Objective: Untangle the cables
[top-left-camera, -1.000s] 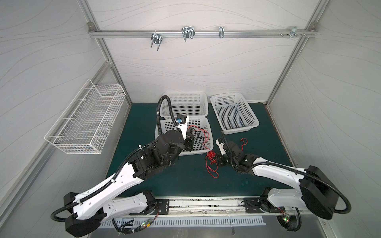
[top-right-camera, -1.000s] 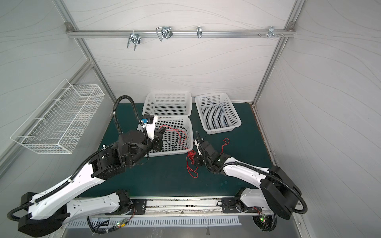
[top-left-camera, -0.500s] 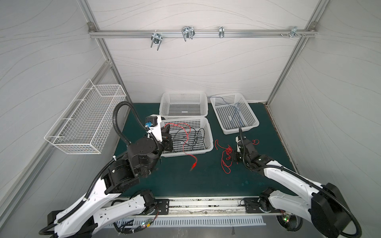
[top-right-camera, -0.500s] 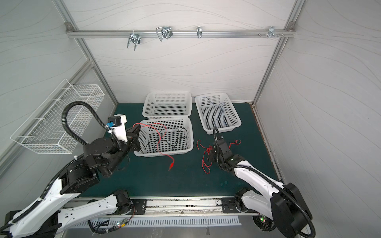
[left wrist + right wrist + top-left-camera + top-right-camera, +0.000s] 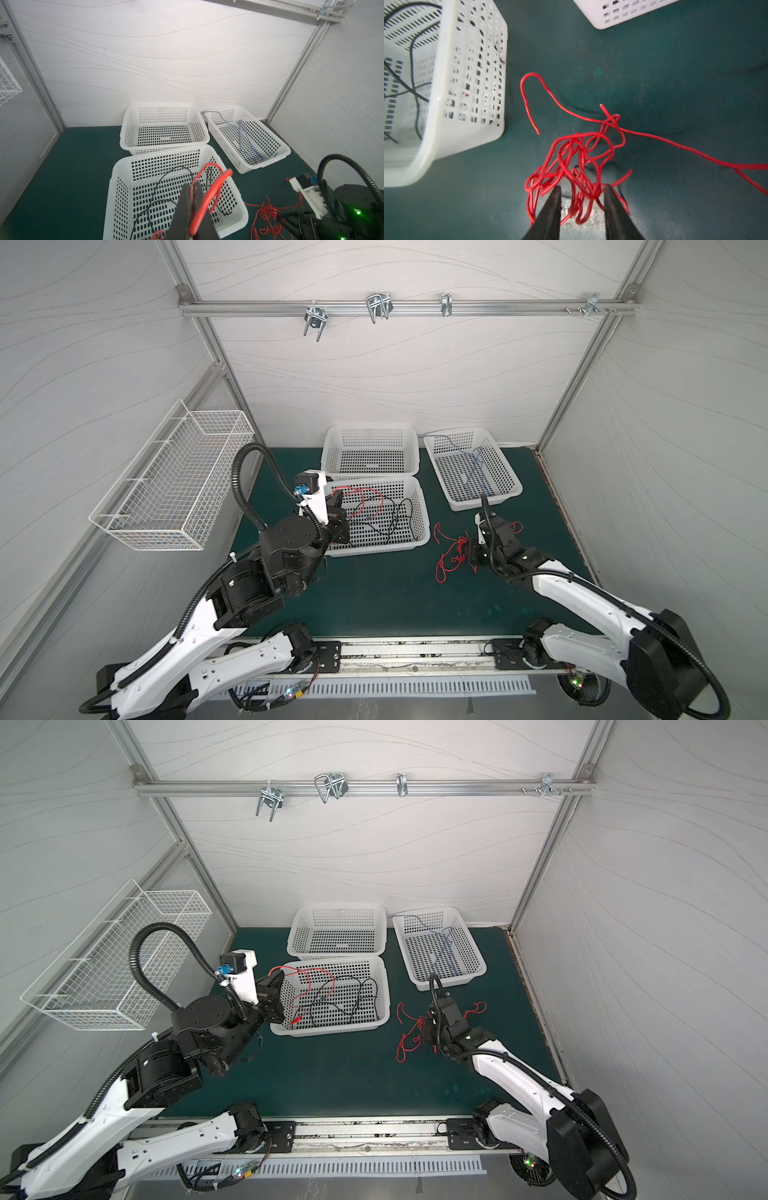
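Thin red cables [image 5: 577,158] lie knotted on the dark green bench [image 5: 374,593] toward its right edge, straddled by the right tool [image 5: 582,187], whose jaws stand partly apart, nothing pinched. One red strand [image 5: 218,182] is clamped in the left tool [image 5: 192,187] over a white perforated plastic basket [image 5: 145,158]. Separation appears underway; next, a single loose end should be gripped and drawn clear.

Right gripper [image 5: 582,187], jaws now apart around the red cables [image 5: 580,152].
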`<state>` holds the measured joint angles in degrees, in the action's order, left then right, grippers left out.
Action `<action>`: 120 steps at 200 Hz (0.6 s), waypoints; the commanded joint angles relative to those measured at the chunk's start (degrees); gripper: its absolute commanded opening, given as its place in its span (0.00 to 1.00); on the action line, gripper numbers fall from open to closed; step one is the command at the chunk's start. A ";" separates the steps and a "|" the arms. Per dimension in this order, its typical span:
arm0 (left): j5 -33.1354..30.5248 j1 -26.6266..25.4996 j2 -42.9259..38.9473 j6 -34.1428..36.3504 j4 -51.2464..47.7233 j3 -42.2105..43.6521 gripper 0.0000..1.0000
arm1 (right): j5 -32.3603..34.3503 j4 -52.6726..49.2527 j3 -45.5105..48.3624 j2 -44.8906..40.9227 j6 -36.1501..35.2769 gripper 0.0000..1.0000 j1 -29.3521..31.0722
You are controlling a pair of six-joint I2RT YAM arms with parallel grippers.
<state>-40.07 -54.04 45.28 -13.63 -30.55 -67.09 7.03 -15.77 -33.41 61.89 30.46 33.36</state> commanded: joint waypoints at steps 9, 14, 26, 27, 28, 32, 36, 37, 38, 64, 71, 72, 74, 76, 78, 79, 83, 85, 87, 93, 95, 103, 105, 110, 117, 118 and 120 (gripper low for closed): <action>1.46 1.22 3.06 -0.08 2.24 -4.27 0.00 | -0.73 -1.26 -3.03 -0.50 -0.75 0.46 -0.23; 2.01 1.74 3.71 -0.34 2.24 -4.67 0.00 | -0.75 -1.26 -3.30 -0.60 -1.01 0.46 -0.23; 4.18 3.46 5.55 -1.24 1.88 -5.97 0.00 | -0.66 -1.53 -4.05 -0.50 -1.94 0.48 -0.23; 4.18 3.76 5.71 -1.32 1.80 -6.09 0.00 | -0.68 -1.58 -4.13 -0.52 -2.01 0.48 -0.23; 4.55 4.03 5.88 -1.40 1.76 -6.24 0.00 | -0.60 -1.65 -4.13 -0.49 -2.04 0.48 -0.23; 5.90 4.73 6.58 -1.85 1.52 -6.70 0.00 | -0.52 -1.72 -4.27 -0.53 -2.44 0.49 -0.24; 6.72 5.84 7.29 -2.40 1.23 -7.25 0.00 | -0.36 -1.86 -4.46 -0.54 -2.69 0.50 -0.23; 7.28 5.84 7.51 -2.51 1.17 -7.39 0.00 | -0.36 -1.88 -4.51 -0.54 -2.78 0.50 -0.23; 7.55 6.08 7.70 -2.66 1.13 -7.46 0.00 | -0.35 -1.84 -4.58 -0.54 -2.86 0.50 -0.23; 13.53 11.16 12.86 -4.74 1.00 -10.82 0.00 | -0.39 -2.42 -5.41 -0.52 -4.71 0.54 -0.26; 14.59 12.18 14.34 -5.11 1.10 -11.80 0.00 | -0.44 -2.70 -5.65 -0.59 -5.25 0.55 -0.23; 14.77 12.32 14.59 -5.10 1.10 -11.86 0.00 | -0.48 -2.74 -5.68 -0.61 -5.42 0.55 -0.23; 15.09 12.52 15.06 -5.21 1.17 -12.26 0.00 | -0.58 -2.77 -5.70 -0.62 -5.52 0.55 -0.23; 15.48 12.81 15.45 -5.19 1.18 -12.62 0.00 | -0.60 -2.86 -5.81 -0.63 -5.70 0.56 -0.23; 15.84 13.10 15.94 -5.27 1.17 -12.98 0.00 | -0.67 -2.93 -5.86 -0.63 -5.86 0.56 -0.23; 16.05 13.27 16.18 -5.31 1.18 -13.15 0.00 | -0.69 -2.94 -5.91 -0.67 -5.90 0.56 -0.23; 16.70 13.73 17.07 -5.43 1.28 -13.77 0.00 | -0.79 -3.03 -5.96 -0.71 -6.24 0.56 -0.25; 17.05 13.97 17.44 -5.55 1.34 -14.12 0.00 | -0.92 -3.01 -5.99 -0.76 -6.34 0.56 -0.28; 17.51 14.29 18.00 -5.67 1.45 -14.47 0.00 | -1.00 -3.08 -6.10 -0.75 -6.54 0.56 -0.26; 18.62 15.15 19.34 -5.99 1.80 -15.35 0.00 | -1.23 -3.06 -6.22 -0.75 -6.92 0.57 -0.32; 19.09 15.49 19.81 -6.04 1.87 -15.64 0.00 | -1.36 -3.05 -6.25 -0.79 -7.04 0.57 -0.32; 21.09 16.65 21.59 -6.59 2.54 -16.81 0.00 | -1.97 -2.82 -6.32 -0.75 -7.53 0.57 -0.32; 21.57 17.03 22.06 -6.63 2.82 -17.08 0.00 | -2.12 -2.77 -6.34 -0.79 -7.63 0.58 -0.36; 22.72 17.71 23.07 -6.82 3.30 -17.83 0.00 | -2.49 -2.42 -6.43 -0.71 -7.88 0.58 -0.32; 23.97 18.69 24.86 -7.05 4.15 -19.08 0.00 | -3.01 -1.97 -6.41 -0.47 -8.25 0.58 -0.43; 24.15 18.74 25.08 -7.04 4.25 -19.19 0.00 | -3.04 -1.93 -6.45 -0.46 -8.32 0.58 -0.42; 24.47 18.96 25.51 -7.03 4.44 -19.59 0.00 | -3.26 -1.73 -6.44 -0.39 -8.44 0.58 -0.41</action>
<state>-22.65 -37.71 66.74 -18.41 -30.04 -81.65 5.80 -17.19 -38.35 61.87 24.53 33.34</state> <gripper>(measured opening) 0.048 0.577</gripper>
